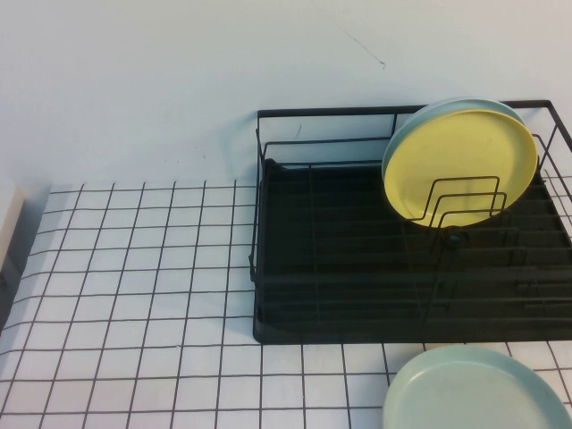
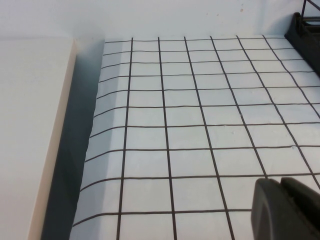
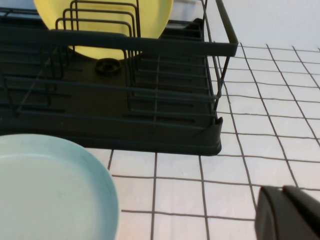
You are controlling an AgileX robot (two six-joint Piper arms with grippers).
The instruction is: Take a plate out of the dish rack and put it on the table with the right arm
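Observation:
A mint plate (image 1: pixel 474 393) lies flat on the gridded white table (image 1: pixel 134 286) in front of the black wire dish rack (image 1: pixel 357 268), at the near right. The right wrist view shows this plate (image 3: pixel 45 190) just before the rack (image 3: pixel 125 130). My right gripper (image 3: pixel 282 190) is shut and empty, over bare table beside the plate, apart from it. A second mint plate (image 1: pixel 447 105) stands in the rack behind a yellow plate (image 1: pixel 460 161). My left gripper (image 2: pixel 280 182) is shut and empty, over the table's left part (image 2: pixel 190 115). Neither gripper shows in the high view.
The yellow plate (image 3: pixel 100 20) leans behind upright wire loops at the rack's back right. A pale beige surface (image 2: pixel 30 125) borders the table's left edge, with a dark gap between. A rack corner (image 2: pixel 305 30) shows far off in the left wrist view.

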